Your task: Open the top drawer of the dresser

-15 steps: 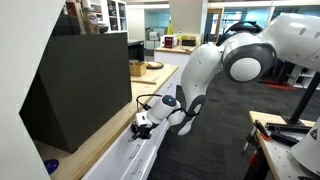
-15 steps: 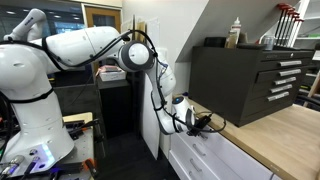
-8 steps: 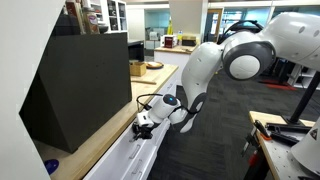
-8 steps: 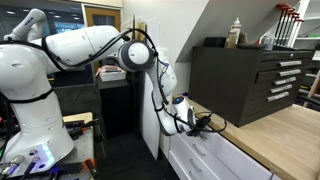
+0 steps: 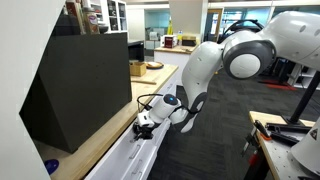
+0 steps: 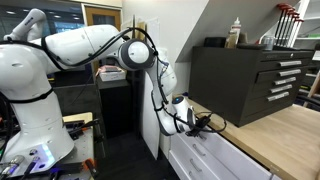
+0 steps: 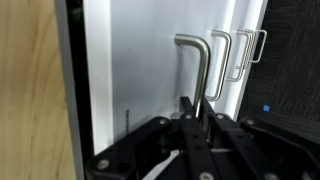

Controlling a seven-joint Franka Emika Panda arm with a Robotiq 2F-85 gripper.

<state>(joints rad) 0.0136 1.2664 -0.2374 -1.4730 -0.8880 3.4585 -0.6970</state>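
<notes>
With the tool (image 7: 195, 116) clamped on the drawer's (image 7: 140, 70) handle (image 7: 192, 60), a straight, level pull off the dresser (image 6: 225, 160) is advised.

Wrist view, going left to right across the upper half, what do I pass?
Wood countertop → top drawer → its handle → lower handles → dark floor
</notes>
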